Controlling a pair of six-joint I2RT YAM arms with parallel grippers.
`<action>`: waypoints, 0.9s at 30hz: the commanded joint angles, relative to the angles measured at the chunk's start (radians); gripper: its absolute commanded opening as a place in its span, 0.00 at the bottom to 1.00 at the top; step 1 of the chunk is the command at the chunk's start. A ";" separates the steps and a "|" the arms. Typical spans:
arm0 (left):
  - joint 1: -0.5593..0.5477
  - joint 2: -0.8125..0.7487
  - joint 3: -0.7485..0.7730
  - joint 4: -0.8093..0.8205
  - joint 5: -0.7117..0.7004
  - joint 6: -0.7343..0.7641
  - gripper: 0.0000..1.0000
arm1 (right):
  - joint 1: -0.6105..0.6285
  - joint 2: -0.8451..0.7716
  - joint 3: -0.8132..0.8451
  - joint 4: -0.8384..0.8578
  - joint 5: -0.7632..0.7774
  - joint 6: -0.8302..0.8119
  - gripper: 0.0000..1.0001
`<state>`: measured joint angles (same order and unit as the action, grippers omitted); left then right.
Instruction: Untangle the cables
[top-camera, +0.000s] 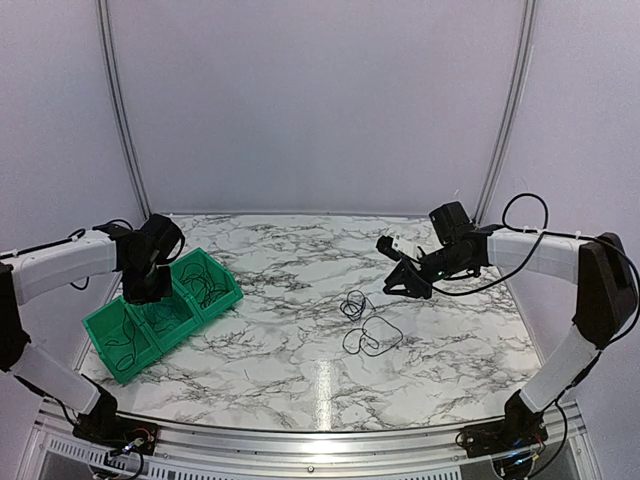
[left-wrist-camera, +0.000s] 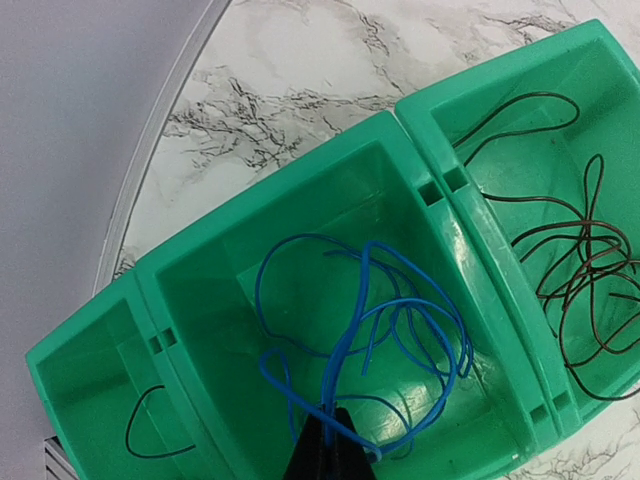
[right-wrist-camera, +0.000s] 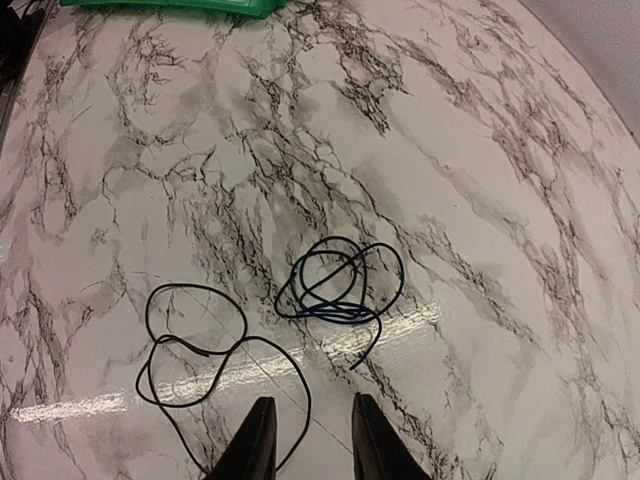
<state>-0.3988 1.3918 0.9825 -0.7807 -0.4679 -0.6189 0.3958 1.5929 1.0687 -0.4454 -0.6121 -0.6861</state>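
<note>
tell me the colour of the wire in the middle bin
Blue; the wire shows best in the left wrist view.

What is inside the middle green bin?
Loops of blue cable lie in this bin. The shut left fingers pinch them and cover the pinched part.

black and blue cables, loosely looped, tangled

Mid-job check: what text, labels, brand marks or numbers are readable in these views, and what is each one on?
None: no view shows readable text.
Green bins: plain plastic, no label showing.
Marble tabletop: veining only.
Loose cables and blue cable: no print visible.
Left arm and right arm: any marking is too small to tell.
</note>
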 joint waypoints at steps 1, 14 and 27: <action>0.027 0.058 -0.019 0.094 0.060 0.028 0.00 | 0.011 -0.018 -0.001 0.014 0.025 -0.014 0.27; 0.064 0.113 -0.065 0.175 0.130 0.054 0.00 | 0.011 -0.007 -0.002 0.004 0.026 -0.021 0.28; 0.063 -0.156 -0.102 0.143 0.079 0.065 0.49 | 0.020 0.099 0.047 -0.018 0.029 0.017 0.34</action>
<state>-0.3386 1.3266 0.9070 -0.6296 -0.3458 -0.5709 0.3996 1.6501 1.0687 -0.4503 -0.5922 -0.6922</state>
